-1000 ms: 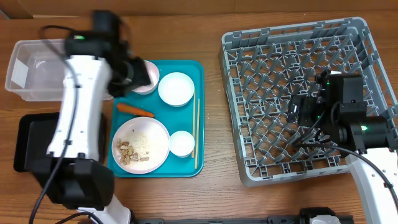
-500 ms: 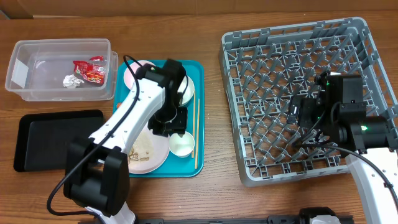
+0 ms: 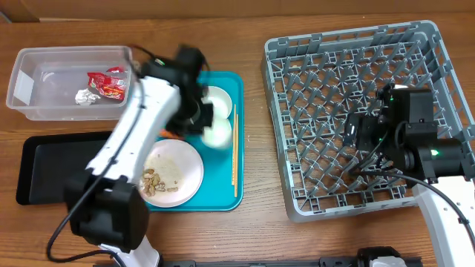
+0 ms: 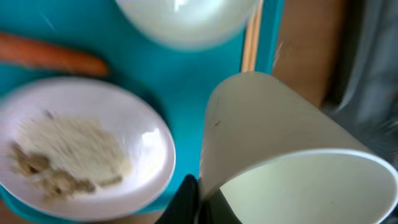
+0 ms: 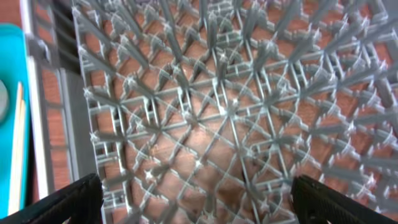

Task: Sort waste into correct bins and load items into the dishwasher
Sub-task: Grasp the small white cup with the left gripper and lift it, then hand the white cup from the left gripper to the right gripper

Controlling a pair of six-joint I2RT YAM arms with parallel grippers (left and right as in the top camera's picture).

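Note:
My left gripper (image 3: pixel 202 122) (image 4: pixel 202 200) is shut on the rim of a small white cup (image 3: pixel 217 134) (image 4: pixel 267 124), held tilted above the teal tray (image 3: pixel 223 199). Under it lie a white bowl (image 3: pixel 216 99) (image 4: pixel 186 22), a white bowl of rice and nut scraps (image 3: pixel 172 172) (image 4: pixel 74 149), an orange carrot (image 4: pixel 53 55) and wooden chopsticks (image 3: pixel 234 152) (image 4: pixel 251 37). The clear tub (image 3: pixel 30 81) holds the red wrapper (image 3: pixel 106 83) and foil ball (image 3: pixel 85 96). My right gripper (image 3: pixel 364 144) (image 5: pixel 193 202) hangs open over the grey dish rack (image 3: pixel 356 67) (image 5: pixel 217 106).
A black tray (image 3: pixel 52 167) lies at the left, below the clear tub. The left arm crosses the teal tray's upper left and hides what is under it. Bare wooden table (image 3: pixel 256 148) separates the teal tray from the rack.
The left gripper has shut on the small white cup and lifted it from the tray's lower right up towards the bowl. The right arm has not moved.

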